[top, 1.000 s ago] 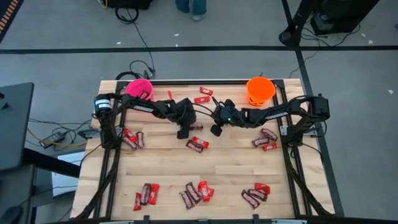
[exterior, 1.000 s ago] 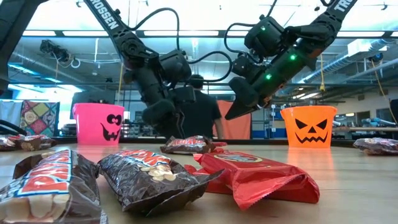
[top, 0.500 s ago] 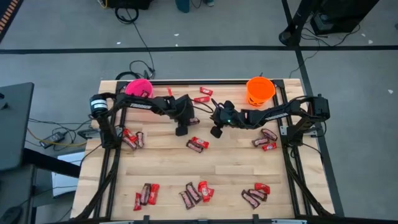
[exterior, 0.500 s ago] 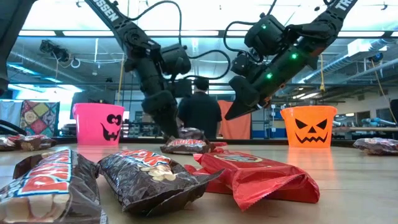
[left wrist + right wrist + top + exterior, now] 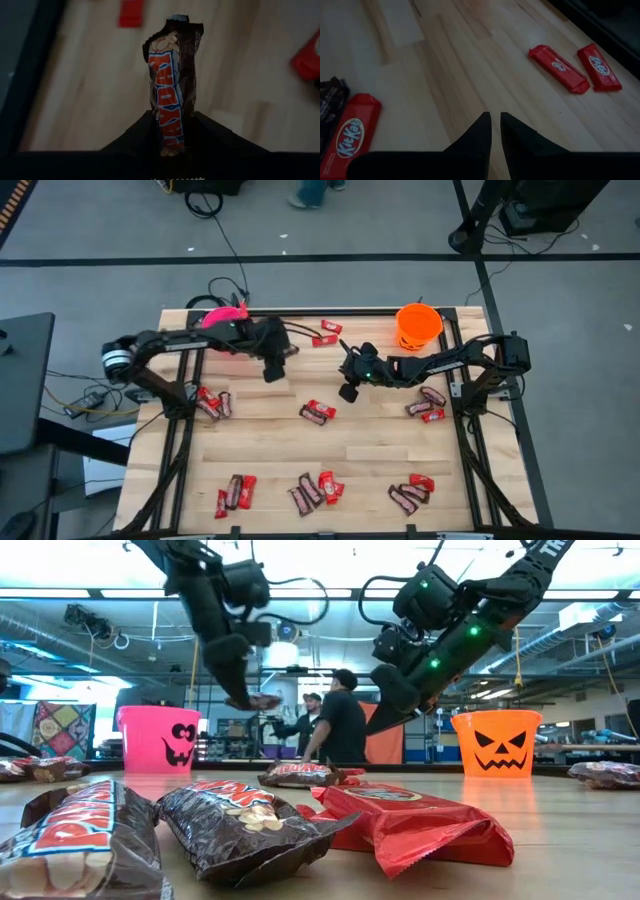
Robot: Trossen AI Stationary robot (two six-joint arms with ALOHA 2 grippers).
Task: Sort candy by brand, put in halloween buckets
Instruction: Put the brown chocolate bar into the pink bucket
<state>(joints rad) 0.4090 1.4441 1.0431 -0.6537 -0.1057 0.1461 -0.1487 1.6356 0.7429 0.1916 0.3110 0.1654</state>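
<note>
Above the table's back left: left gripper (image 5: pixel 272 370) raised off the wood, close by the pink bucket (image 5: pixel 224 320)
Left gripper's hold: fingers pinched on a dark brown PayDay bar (image 5: pixel 172 90), glossy crinkled wrapper with red lettering, standing out past the fingertips
Right gripper (image 5: pixel 347 390): hangs over the table's middle, near the orange bucket (image 5: pixel 418 326); slim dark fingers (image 5: pixel 479 131) nearly together with a thin gap, nothing between them
Pink bucket: smooth round plastic pail at the back left corner, black jack-o'-lantern face (image 5: pixel 176 744)
Orange bucket: same round shape, back right corner, black jack-o'-lantern face
Candy on the table: red KitKat bars (image 5: pixel 558 68), flat and rectangular with sealed ends; brown and red bars in small clusters along the front edge (image 5: pixel 316 488) and both sides
Table (image 5: pixel 270 440): pale wooden planks, visible grain, dark metal frame
Room behind: two people (image 5: pixel 338 727) standing beyond the table
</note>
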